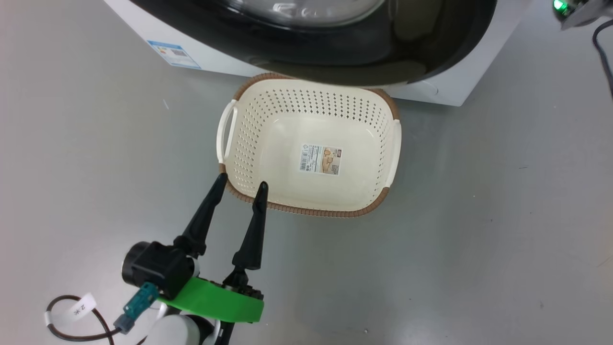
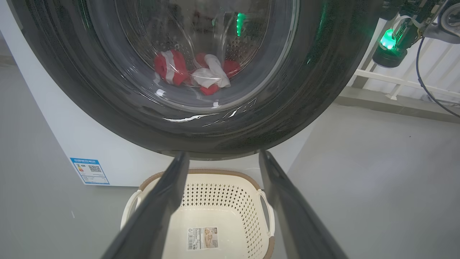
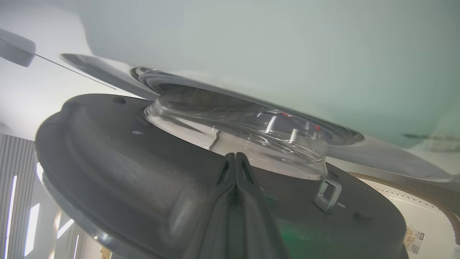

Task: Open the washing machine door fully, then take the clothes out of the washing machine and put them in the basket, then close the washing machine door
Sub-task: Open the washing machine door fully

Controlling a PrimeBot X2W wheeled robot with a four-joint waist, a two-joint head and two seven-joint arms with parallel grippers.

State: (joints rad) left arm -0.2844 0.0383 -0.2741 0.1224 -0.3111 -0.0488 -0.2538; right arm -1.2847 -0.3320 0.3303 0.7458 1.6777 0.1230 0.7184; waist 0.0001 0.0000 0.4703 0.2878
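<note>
The washing machine (image 1: 215,52) is a white box at the top of the head view. The washing machine door (image 1: 335,52), with its glossy black rim, hangs partly open over the far edge of the basket (image 1: 383,143). The basket is cream and holds nothing but its sticker. In the left wrist view the clothes (image 2: 194,72), red and white, show through the door (image 2: 107,108) glass inside the drum. My left gripper (image 1: 242,180) is open just above the basket's near left corner. My right gripper (image 3: 235,155) is shut on nothing, lying along the door's inner face (image 3: 125,162) below the glass bowl (image 3: 233,133).
Grey floor surrounds the basket (image 2: 215,216) on the near, left and right sides. A blue label (image 1: 173,53) marks the machine's lower front. My right arm's green-lit wrist (image 2: 390,39) and a black cable (image 1: 603,52) hang beside the door's right edge. A white rail (image 2: 395,82) runs behind.
</note>
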